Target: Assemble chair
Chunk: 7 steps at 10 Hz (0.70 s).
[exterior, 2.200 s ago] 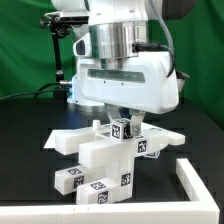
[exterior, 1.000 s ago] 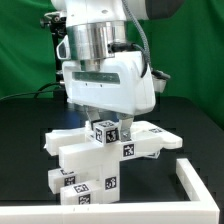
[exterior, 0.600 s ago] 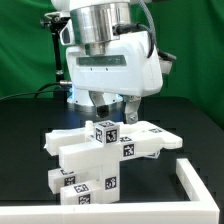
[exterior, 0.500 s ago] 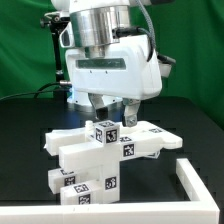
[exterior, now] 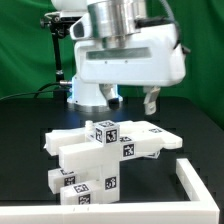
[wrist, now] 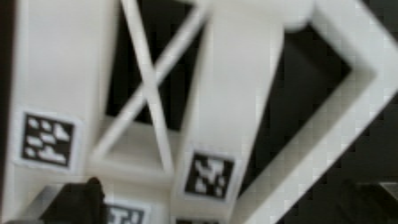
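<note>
The chair lies on the desk; the claw hangs above it — apart; a rail lies at the exterior view's right.

wrist view: blurred, we can't read the chair tags | exterior view: arm cut off at top edge

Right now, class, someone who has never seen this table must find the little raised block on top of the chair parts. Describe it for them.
Start at the big robot arm's gripper, hanging open above the black table. Below it lies the white chair assembly. The raised block is its highest point, a small cube showing a black-and-white tag towards the camera, unlike the flat slabs around it.
</note>
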Tool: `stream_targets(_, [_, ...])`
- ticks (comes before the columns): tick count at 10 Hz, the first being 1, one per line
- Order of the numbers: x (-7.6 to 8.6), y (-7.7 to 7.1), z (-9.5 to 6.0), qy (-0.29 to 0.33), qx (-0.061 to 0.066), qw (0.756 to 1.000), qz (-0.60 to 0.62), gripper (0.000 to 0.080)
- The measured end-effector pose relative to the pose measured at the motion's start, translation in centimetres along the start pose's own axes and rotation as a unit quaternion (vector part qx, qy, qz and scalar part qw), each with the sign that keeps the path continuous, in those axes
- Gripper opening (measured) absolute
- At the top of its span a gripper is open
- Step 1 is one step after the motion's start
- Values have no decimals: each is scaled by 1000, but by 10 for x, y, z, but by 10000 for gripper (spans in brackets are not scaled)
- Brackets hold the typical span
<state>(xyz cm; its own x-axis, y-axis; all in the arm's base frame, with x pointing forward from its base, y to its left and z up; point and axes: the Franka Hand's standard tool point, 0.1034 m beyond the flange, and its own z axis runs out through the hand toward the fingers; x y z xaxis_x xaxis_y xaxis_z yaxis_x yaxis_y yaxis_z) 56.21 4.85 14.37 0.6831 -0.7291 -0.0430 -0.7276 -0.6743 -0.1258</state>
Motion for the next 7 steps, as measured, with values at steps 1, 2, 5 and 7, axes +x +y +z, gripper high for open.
stream_targets(1, [-17,5,-1,-7,-4,1000,-9,649])
stream_targets(2, [-24,6,-5,-4,-3,999,-39,649])
stream_targets(5, [-20,8,-5,6,5,993,-115,649])
stream_targets(7, [-45,7,-5,8,-3,995,-97,649])
